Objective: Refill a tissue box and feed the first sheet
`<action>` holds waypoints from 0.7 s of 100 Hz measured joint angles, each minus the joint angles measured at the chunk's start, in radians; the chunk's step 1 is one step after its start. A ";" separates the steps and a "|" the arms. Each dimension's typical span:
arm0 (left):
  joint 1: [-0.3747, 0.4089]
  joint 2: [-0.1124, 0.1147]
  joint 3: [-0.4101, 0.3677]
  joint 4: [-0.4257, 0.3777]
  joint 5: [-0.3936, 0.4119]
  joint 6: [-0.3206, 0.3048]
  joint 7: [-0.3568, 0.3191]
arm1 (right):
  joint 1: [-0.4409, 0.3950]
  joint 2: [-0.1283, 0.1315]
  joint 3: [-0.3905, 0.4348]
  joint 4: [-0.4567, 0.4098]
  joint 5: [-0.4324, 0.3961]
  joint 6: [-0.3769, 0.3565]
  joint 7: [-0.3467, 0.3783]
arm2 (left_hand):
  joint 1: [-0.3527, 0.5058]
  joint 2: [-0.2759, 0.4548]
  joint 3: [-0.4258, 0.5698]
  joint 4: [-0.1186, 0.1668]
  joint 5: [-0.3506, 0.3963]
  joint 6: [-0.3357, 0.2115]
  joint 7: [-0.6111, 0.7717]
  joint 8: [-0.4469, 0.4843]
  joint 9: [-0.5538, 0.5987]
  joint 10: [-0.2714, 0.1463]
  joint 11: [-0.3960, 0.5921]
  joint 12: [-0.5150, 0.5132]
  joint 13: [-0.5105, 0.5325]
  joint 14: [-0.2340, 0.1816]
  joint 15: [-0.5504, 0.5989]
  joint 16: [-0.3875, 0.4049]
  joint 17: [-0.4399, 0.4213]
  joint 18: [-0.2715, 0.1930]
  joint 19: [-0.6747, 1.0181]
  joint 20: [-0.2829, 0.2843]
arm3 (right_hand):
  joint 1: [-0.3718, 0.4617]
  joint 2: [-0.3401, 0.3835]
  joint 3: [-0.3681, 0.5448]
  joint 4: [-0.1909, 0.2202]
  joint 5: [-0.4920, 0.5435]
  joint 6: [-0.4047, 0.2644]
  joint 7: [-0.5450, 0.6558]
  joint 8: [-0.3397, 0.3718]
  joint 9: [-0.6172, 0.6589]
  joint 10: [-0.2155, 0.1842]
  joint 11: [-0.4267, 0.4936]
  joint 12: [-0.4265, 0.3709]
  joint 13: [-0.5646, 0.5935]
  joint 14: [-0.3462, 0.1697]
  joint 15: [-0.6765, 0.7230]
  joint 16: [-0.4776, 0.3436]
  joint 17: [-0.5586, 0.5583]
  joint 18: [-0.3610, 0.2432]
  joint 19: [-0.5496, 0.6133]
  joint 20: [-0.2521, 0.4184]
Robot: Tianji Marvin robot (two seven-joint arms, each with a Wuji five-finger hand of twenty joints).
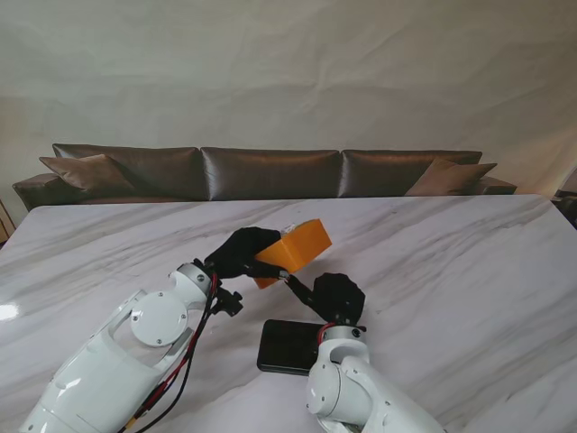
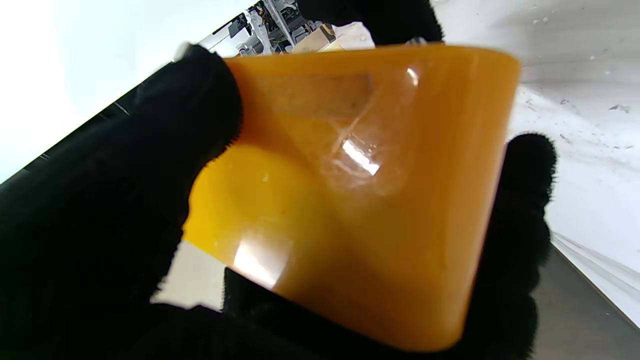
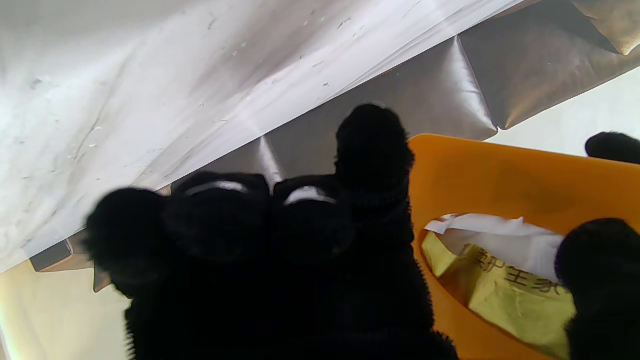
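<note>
Up off the marble table (image 1: 433, 262), the orange tissue box (image 1: 297, 245) sits tilted in the left hand (image 1: 239, 253), whose black-gloved fingers (image 2: 150, 150) clamp its glossy, round-cornered shell from both sides. Its oval opening shows in the right wrist view, filled with white tissue (image 3: 500, 240) and a yellow pack wrapper (image 3: 505, 295) printed with Chinese characters. The right hand (image 1: 338, 296) is just beside the box with fingers curled; whether it grips anything I cannot tell, and a black flat rectangle (image 1: 287, 346) lies nearer to me.
</note>
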 measured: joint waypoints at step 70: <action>0.020 0.003 -0.004 -0.014 0.009 0.049 0.000 | -0.017 0.012 0.034 -0.031 -0.059 0.024 0.009 | 0.000 0.001 0.000 0.000 0.000 0.000 0.008 0.004 0.002 0.002 0.024 0.008 0.003 0.000 0.038 0.001 0.016 0.000 0.000 -0.015 | 0.252 0.086 -0.132 0.070 0.002 -0.003 -0.044 -0.048 0.000 0.006 -0.004 -0.008 -0.006 0.009 0.021 0.009 0.001 0.012 0.001 0.000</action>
